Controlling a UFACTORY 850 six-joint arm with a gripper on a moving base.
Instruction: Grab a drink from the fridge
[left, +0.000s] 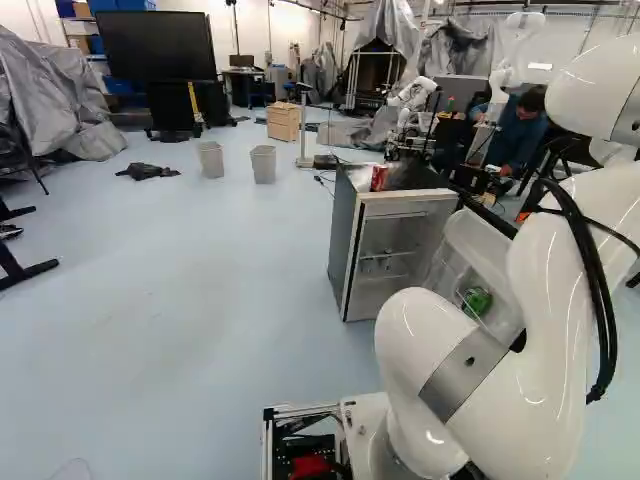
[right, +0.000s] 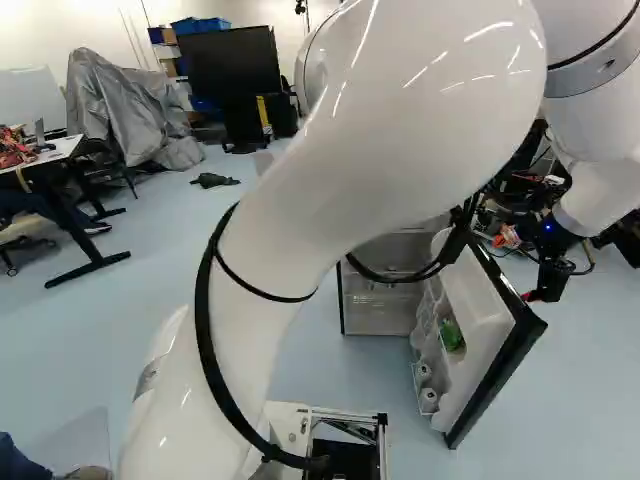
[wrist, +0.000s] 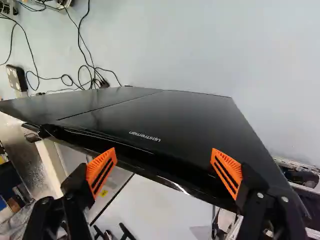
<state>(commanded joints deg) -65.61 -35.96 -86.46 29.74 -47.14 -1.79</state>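
Pale blue floor (left: 180, 300). On it, left base view: open fridge (left: 343, 235) at one o'clock; dark crumpled cloth (left: 148, 171), eleven; grey bin (left: 211, 161), second bin (left: 263, 166), between eleven and twelve; wooden cabinet (left: 283, 124), twelve.

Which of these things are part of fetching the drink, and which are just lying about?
Part of the job:
- fridge
- its open door
- green item in the door, likely a drink
- gripper

Just lying about:
- two bins
- dark cloth on the floor
- big screen
- wooden cabinet
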